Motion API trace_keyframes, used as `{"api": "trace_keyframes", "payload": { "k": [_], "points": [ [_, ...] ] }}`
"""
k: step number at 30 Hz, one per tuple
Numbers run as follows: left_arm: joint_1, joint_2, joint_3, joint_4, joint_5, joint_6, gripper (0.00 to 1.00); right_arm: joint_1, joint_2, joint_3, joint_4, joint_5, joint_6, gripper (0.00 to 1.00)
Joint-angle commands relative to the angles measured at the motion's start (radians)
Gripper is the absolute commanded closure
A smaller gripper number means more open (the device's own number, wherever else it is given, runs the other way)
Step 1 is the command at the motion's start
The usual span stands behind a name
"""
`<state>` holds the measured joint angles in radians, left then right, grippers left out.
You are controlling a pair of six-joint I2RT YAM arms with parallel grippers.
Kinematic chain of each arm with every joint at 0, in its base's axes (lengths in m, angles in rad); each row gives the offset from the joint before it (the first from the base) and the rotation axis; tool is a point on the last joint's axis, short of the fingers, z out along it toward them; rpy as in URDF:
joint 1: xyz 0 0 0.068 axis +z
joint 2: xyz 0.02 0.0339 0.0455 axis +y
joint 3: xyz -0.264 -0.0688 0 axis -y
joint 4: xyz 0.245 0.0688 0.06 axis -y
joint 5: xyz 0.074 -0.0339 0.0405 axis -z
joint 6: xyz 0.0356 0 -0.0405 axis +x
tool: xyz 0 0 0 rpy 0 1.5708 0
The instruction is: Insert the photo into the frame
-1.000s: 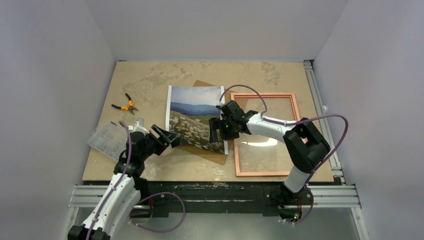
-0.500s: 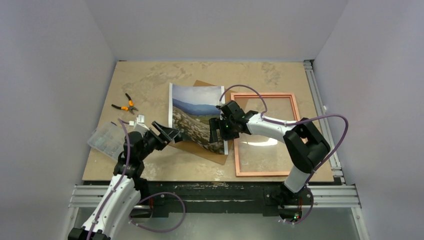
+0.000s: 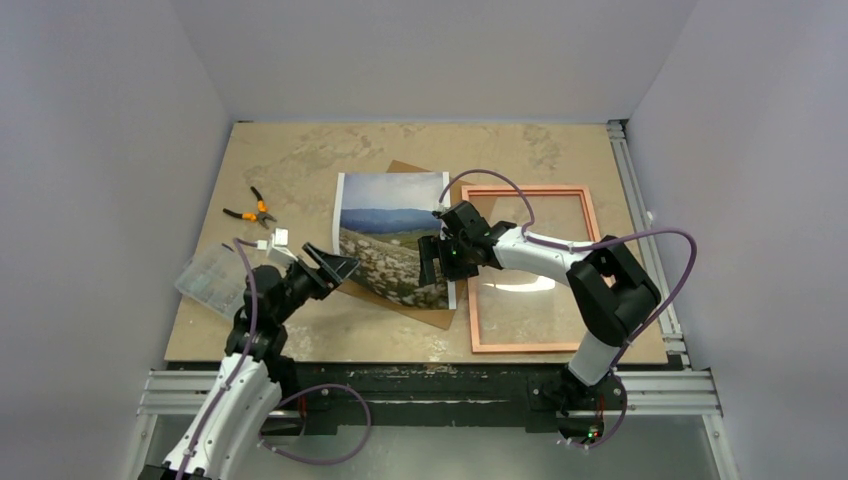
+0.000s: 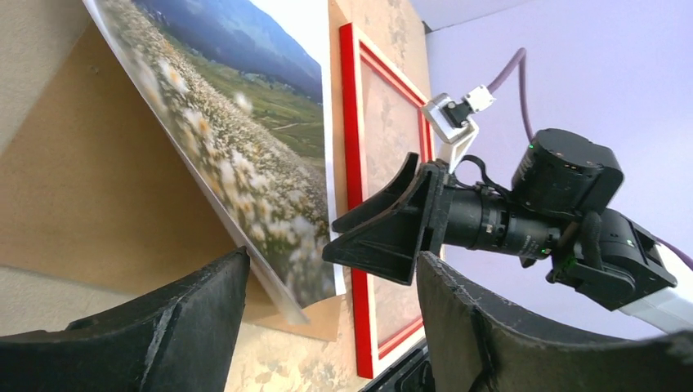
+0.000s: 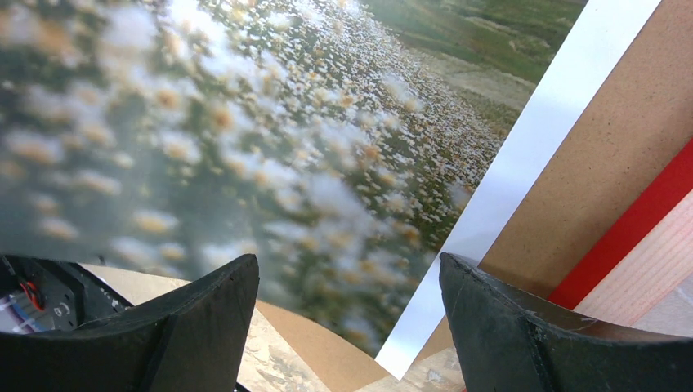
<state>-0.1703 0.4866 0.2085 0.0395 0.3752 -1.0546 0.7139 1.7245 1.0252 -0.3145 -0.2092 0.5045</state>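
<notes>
Photo [image 3: 390, 235] lies face up on the brown board [image 3: 432, 312], just left of the frame [image 3: 540, 189], not in it yet. Left gripper [image 3: 338, 270] is at its near-left corner and right gripper [image 3: 432, 265] over its right edge, both spread wide and gripping nothing; my read is they're staged on opposite sides to lift it without creasing. Top view flattens the sheet, but left wrist view shows its near edge raised off the board between the fingers [image 4: 188, 310], and right wrist view shows white border, board and red frame side by side.
</notes>
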Motion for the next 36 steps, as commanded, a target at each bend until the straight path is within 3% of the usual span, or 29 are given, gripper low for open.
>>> {"api": "trace_keyframes", "payload": {
  "k": [1,5,7,18,25,31,36],
  "points": [
    [0.003,0.056,0.024,-0.031,-0.017,0.037,0.29,0.013,0.090,-0.083,-0.124,-0.020,0.008,0.19],
    [0.003,0.121,0.031,-0.098,-0.048,0.068,0.30,0.013,0.087,-0.083,-0.124,-0.022,0.009,0.19],
    [0.003,0.137,0.024,-0.092,-0.057,0.064,0.37,0.013,0.086,-0.083,-0.124,-0.022,0.008,0.19],
    [0.003,0.088,0.055,-0.255,-0.150,0.022,1.00,0.013,-0.026,-0.075,-0.130,-0.074,0.016,0.16],
    [0.003,0.002,0.053,-0.162,-0.085,-0.190,1.00,-0.032,-0.189,-0.040,-0.195,-0.086,0.019,0.10],
    [0.003,-0.075,-0.028,0.115,-0.048,-0.412,1.00,-0.175,-0.352,-0.060,-0.236,-0.152,0.015,0.07],
    [0.001,-0.106,-0.064,0.251,-0.031,-0.521,1.00,-0.305,-0.441,-0.074,-0.274,-0.223,-0.008,0.06]
  ]
}}
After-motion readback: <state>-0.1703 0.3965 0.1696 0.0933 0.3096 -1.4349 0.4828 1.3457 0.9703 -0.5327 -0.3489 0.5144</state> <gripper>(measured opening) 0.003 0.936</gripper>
